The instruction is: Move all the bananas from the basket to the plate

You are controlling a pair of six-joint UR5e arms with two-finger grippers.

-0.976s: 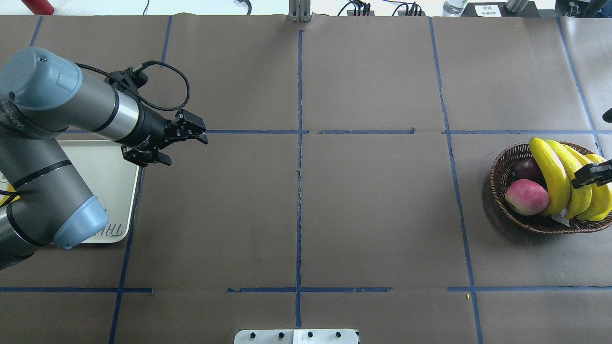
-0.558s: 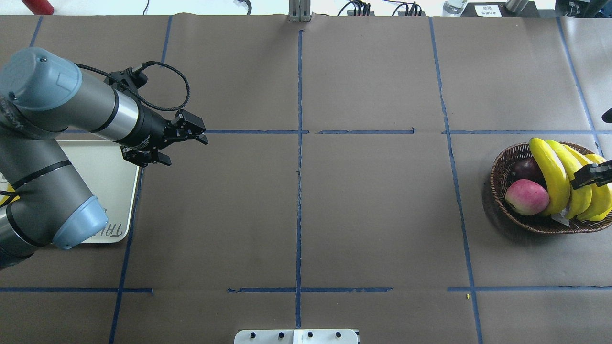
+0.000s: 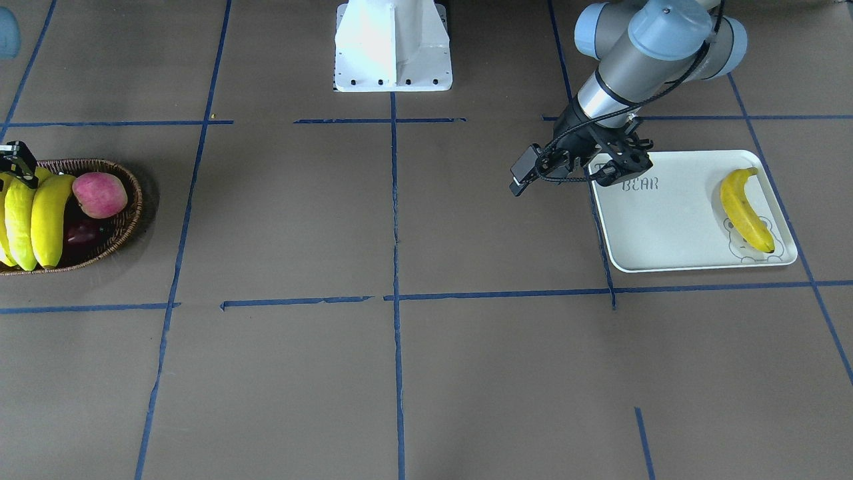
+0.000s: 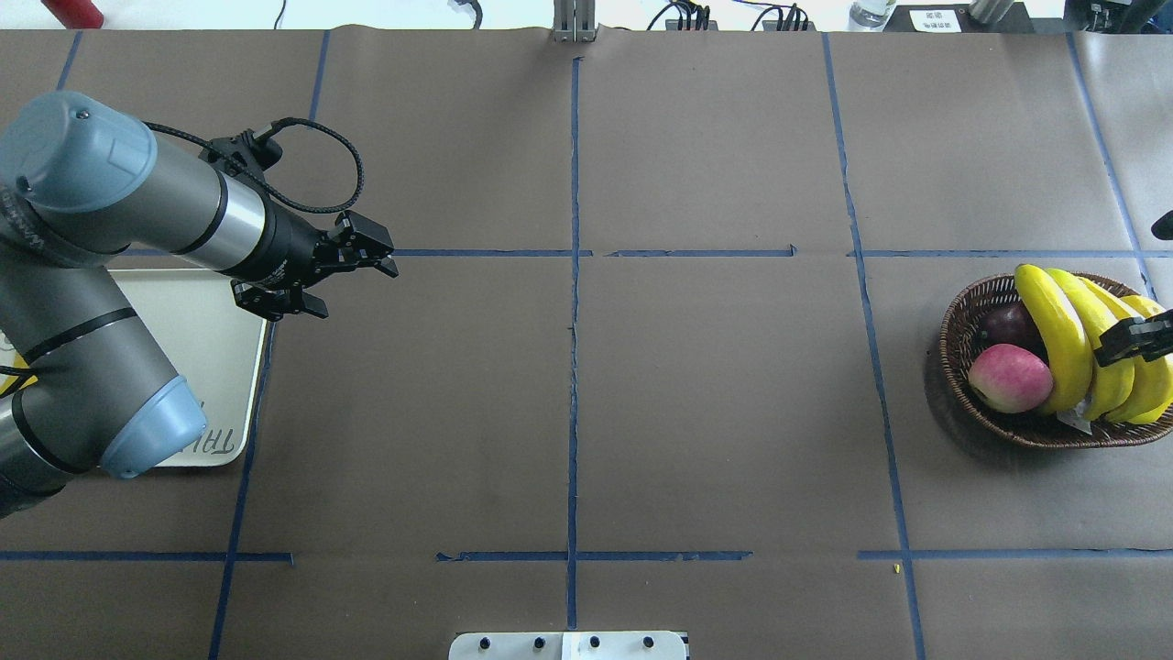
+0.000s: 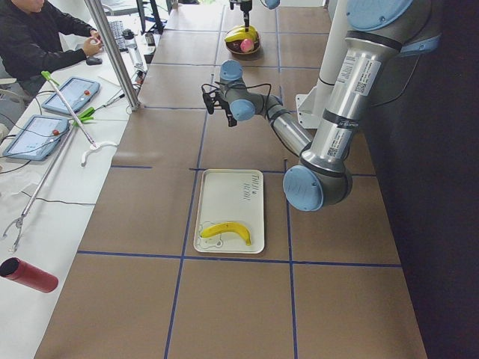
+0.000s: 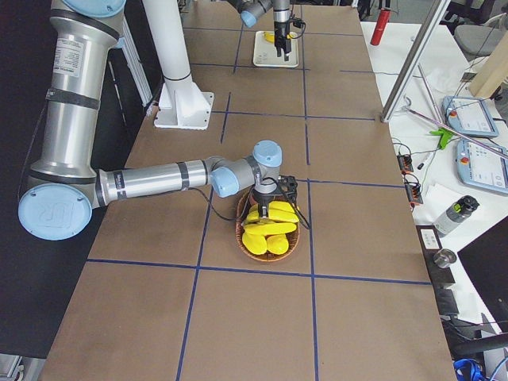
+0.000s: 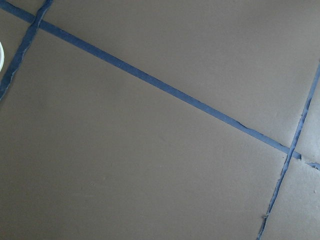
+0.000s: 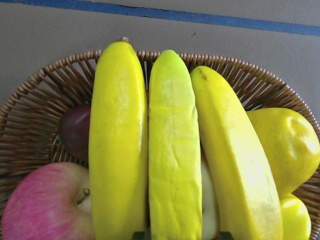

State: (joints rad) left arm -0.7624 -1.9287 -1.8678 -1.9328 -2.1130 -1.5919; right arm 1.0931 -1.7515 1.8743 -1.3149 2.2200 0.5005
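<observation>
Three bananas (image 8: 172, 150) lie side by side in the brown wicker basket (image 4: 964, 316) at the table's right end. My right gripper (image 4: 1136, 337) hangs open just above them, and in the right wrist view its fingertips barely show either side of the middle banana. Another banana (image 3: 746, 210) rests on the pale plate (image 3: 666, 227) at the table's left end. Beside the plate's inner edge my left gripper (image 4: 359, 290) hovers open, holding nothing.
A pink-red apple (image 4: 1010, 378), a dark fruit (image 4: 1008, 323) and rounder yellow fruit (image 8: 287, 150) share the basket. The white robot base (image 3: 393, 47) stands at the table's middle edge. A seated person (image 5: 37, 37) and tablets occupy the side table.
My right gripper has edged very slightly over the bananas. The left arm, the basket and the plate have not moved.
</observation>
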